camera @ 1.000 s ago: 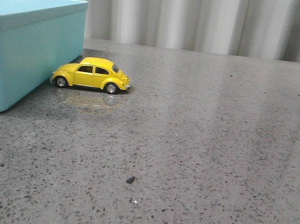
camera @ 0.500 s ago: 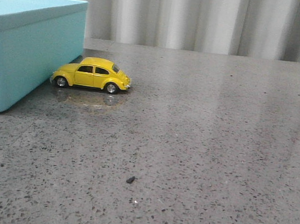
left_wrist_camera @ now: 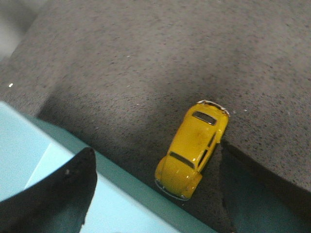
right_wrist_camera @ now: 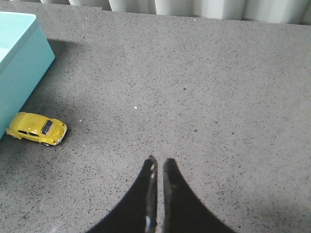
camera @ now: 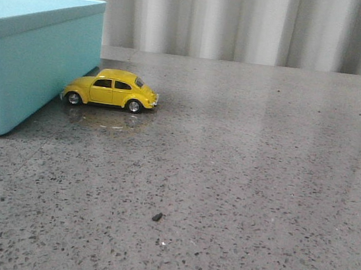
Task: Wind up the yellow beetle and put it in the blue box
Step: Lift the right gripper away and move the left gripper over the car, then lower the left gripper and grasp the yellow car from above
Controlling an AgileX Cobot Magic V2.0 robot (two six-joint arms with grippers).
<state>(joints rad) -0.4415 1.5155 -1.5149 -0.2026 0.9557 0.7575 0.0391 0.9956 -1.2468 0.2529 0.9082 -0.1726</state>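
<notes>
- The yellow beetle (camera: 110, 90) stood on all four wheels on the grey speckled counter (camera: 241, 183), side-on to the front camera, its nose end just beside the right side wall of the blue box (camera: 30, 62); I could not tell whether the two touched
- In my left wrist view the yellow beetle (left_wrist_camera: 193, 148) lay slantwise below me, nose toward the pale wall of the blue box (left_wrist_camera: 121, 204), with bare counter (left_wrist_camera: 146, 63) around the rest of it
- My left gripper (left_wrist_camera: 160, 194) was spread wide: one dark finger (left_wrist_camera: 53, 199) hung over the box and the other (left_wrist_camera: 262, 189) over the counter on the car's far side, neither touching the car
- My right gripper (right_wrist_camera: 159, 167) was pinched nearly together, only a thin slit between its dark fingers (right_wrist_camera: 177, 194), holding nothing
- From that right wrist view the yellow beetle (right_wrist_camera: 38, 129) sat well apart from my right gripper, close against the blue box (right_wrist_camera: 19, 68)
- A faint yellow reflection of the car showed on the glossy counter beneath it
- A small dark speck (camera: 156, 216) lay on the counter nearer the front camera, well apart from the car
- Pale pleated curtains (camera: 249, 21) hung behind the counter's far edge
</notes>
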